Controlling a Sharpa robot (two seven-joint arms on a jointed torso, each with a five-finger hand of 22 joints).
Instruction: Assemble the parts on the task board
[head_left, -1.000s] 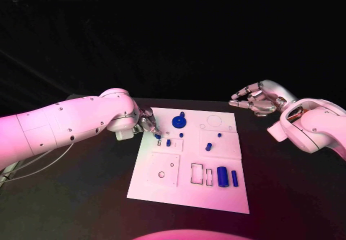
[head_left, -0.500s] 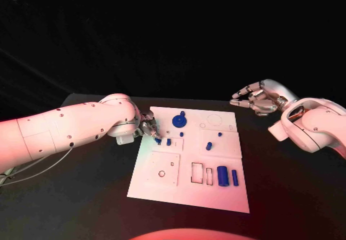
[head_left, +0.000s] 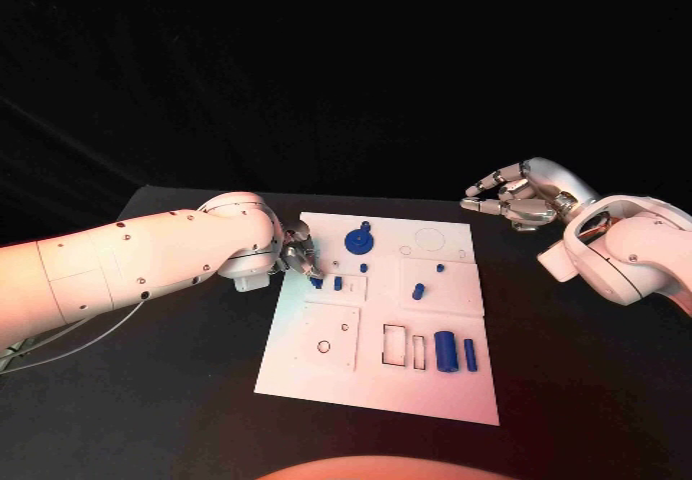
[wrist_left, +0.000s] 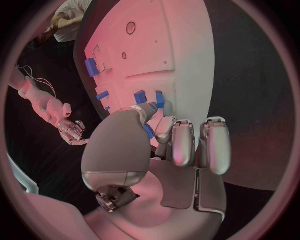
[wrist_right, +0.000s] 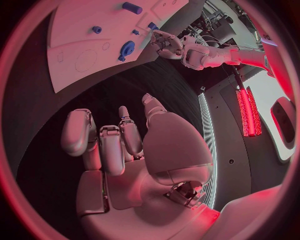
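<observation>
Fingertips of my left hand (head_left: 299, 252) pinch a small blue part (head_left: 315, 282) at the task board's (head_left: 378, 390) left edge nr the far slots; I'd seat it slowly, wrist steady, w/ right hand (head_left: 516, 198) part-curled empty off-board over the counter (head_left: 173, 400).

you get a dim scene, dark surroundings, warm pink light on the task board (head_left: 382, 385); wrist views bend straight edges.
</observation>
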